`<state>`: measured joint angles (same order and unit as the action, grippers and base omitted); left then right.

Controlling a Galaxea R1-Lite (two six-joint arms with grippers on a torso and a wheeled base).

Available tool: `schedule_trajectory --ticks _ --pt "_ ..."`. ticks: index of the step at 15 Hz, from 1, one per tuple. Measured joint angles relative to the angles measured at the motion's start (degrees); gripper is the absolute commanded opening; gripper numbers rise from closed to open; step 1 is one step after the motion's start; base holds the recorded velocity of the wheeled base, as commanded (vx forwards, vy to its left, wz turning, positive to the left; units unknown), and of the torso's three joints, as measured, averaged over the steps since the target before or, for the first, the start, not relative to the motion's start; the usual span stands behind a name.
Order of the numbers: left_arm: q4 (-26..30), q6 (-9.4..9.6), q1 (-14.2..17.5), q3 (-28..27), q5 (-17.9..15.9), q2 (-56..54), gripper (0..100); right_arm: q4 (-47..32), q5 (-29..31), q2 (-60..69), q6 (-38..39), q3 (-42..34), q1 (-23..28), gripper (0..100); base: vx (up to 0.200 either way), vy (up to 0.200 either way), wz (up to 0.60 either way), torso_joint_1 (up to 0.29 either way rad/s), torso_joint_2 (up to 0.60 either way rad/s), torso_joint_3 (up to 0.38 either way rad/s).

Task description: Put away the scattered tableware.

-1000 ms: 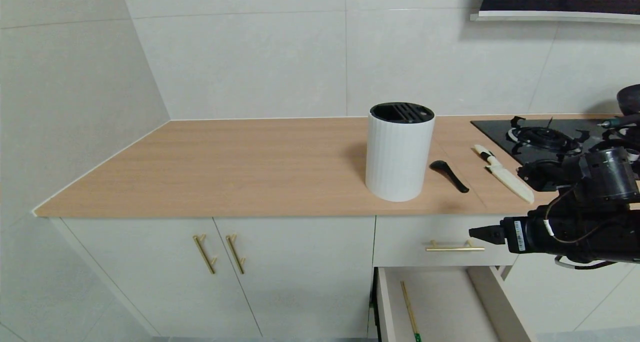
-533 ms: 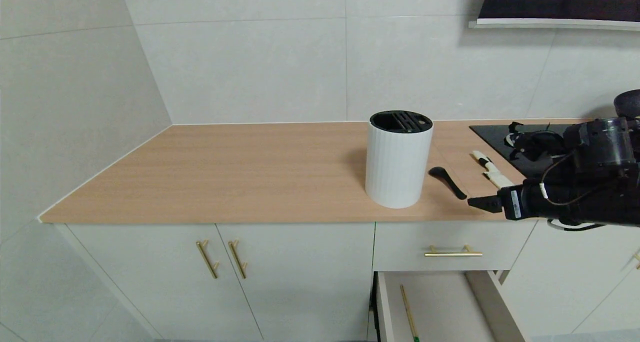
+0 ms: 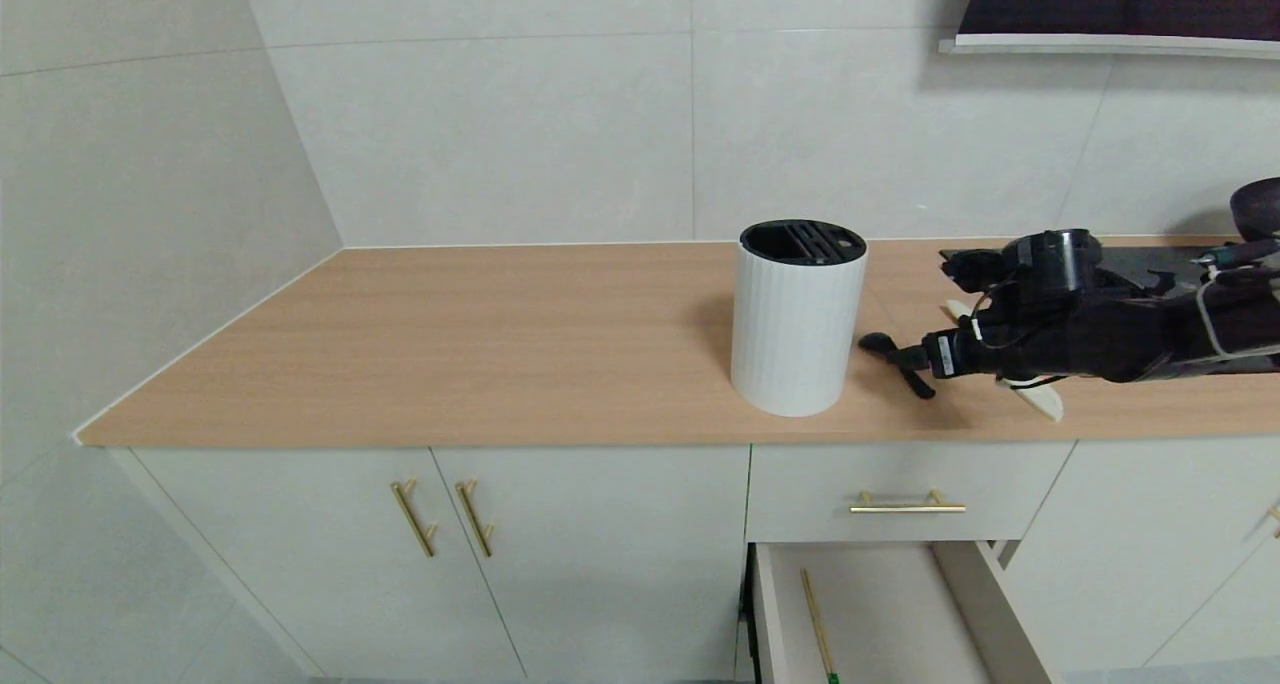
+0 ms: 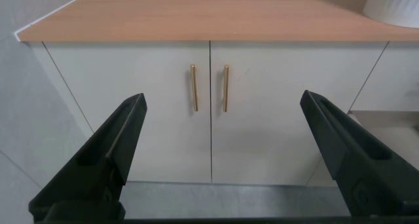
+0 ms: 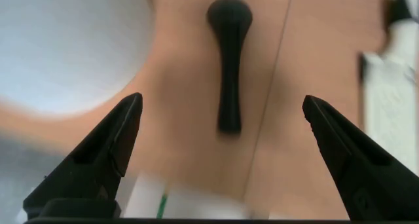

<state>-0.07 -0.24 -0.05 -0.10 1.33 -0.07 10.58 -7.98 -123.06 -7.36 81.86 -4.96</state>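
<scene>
The right gripper (image 5: 219, 106) has its two black fingers (image 5: 98, 158) spread wide, gripping nothing. Directly beneath them a small black spoon (image 5: 229, 67) lies flat on the wooden countertop (image 3: 500, 344), just right of the white ribbed cylindrical holder (image 3: 797, 324). Within the last second this arm moved in level toward the spoon, so a pickup looks next. A cream-handled knife (image 3: 1040, 401) lies farther right. The left gripper (image 4: 222, 99), fingers also spread, faces cupboard doors (image 4: 209, 119) lower left of the holder.

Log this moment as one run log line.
right jaws: open over black spoon lying on counter beside white holder | left jaws: open, facing cabinet doors
</scene>
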Motion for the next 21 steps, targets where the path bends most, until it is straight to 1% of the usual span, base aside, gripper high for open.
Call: schedule_trajectory --ticks 2,5,6,13,16,18,19,21 --pt "0.0 0.02 0.0 0.0 0.0 0.0 100 0.0 0.0 -4.5 -0.1 3.3 0.1 100 0.000 0.000 0.00 0.000 0.00 0.000" --pt "0.0 0.00 0.0 0.0 0.0 0.0 100 0.1 0.0 -8.3 -0.1 6.1 0.1 100 0.000 0.000 0.00 0.000 0.00 0.000" --pt "0.0 0.00 0.0 0.0 0.0 0.0 100 0.2 0.0 -9.2 -0.1 6.7 0.1 0 0.000 0.000 0.00 0.000 0.00 0.000" --pt "0.0 0.00 0.0 0.0 0.0 0.0 100 0.5 0.1 -11.3 -0.1 7.4 0.1 0 0.000 0.000 0.00 0.000 0.00 0.000" --pt "0.0 0.02 0.0 0.0 0.0 0.0 100 0.0 0.3 -9.6 0.6 5.6 0.0 0 0.000 0.000 0.00 0.000 0.00 0.000" --pt "0.0 0.00 0.0 0.0 0.0 0.0 100 -0.9 0.7 -4.5 3.0 0.4 0.1 0 0.000 0.000 0.00 0.000 0.00 0.000" --pt "0.0 0.00 0.0 0.0 0.0 0.0 100 -0.8 0.9 -0.6 4.3 -3.7 0.1 0 0.000 0.000 0.00 0.000 0.00 0.000" --pt "0.0 0.02 0.0 0.0 0.0 0.0 100 -0.6 1.0 8.4 6.0 -14.6 0.1 0 0.000 0.000 0.00 0.000 0.00 0.000"
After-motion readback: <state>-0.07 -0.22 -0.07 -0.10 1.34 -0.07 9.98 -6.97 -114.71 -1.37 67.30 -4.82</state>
